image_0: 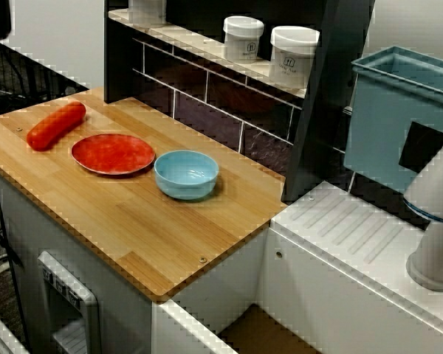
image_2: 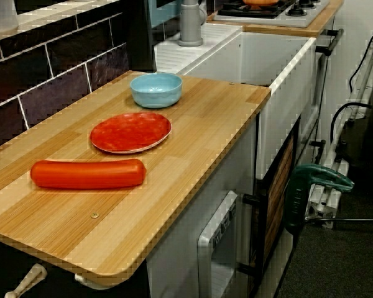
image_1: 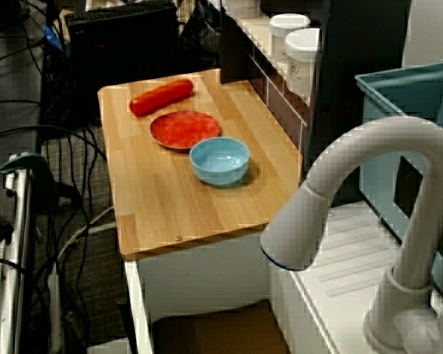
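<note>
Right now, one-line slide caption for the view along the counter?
On a wooden counter: sausage, red plate, blue bowl in a row; sink beyond.

Matt, striped wood on the countertop (image_0: pixel 133 228); glossy smooth plastic on the red plate (image_0: pixel 113 153), blue bowl (image_0: pixel 186 174) and orange-red sausage (image_0: pixel 56 125).

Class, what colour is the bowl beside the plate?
Light blue; the bowl shows best in the view from above.

Red sausage (image_0: pixel 56 125) lies flat near one end of the wooden counter (image_0: pixel 133 221). Red plate (image_0: pixel 113 153) sits just beside it. Light-blue bowl (image_0: pixel 186 174) stands upright, just beside the plate.
</note>
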`<action>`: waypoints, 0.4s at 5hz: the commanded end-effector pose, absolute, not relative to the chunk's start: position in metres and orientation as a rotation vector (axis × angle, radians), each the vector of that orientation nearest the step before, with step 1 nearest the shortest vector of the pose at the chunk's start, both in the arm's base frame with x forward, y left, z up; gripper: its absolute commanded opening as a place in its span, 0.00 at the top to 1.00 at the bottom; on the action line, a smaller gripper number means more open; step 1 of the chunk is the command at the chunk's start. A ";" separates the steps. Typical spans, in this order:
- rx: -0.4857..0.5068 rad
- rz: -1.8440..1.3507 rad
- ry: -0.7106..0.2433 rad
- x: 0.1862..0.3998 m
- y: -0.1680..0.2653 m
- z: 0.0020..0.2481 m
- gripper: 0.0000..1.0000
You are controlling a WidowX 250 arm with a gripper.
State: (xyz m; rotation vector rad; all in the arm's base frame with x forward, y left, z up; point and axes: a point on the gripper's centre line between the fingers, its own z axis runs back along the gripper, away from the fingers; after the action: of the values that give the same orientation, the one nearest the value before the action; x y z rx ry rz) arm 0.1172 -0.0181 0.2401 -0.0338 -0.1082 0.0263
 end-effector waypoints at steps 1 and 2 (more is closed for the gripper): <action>-0.034 0.026 -0.108 0.117 -0.018 0.240 0.00; -0.034 0.060 -0.134 0.132 0.011 0.237 0.00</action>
State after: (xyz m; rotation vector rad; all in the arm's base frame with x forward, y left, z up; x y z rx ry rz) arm 0.1307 0.0102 0.2339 -0.0359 -0.1239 0.0613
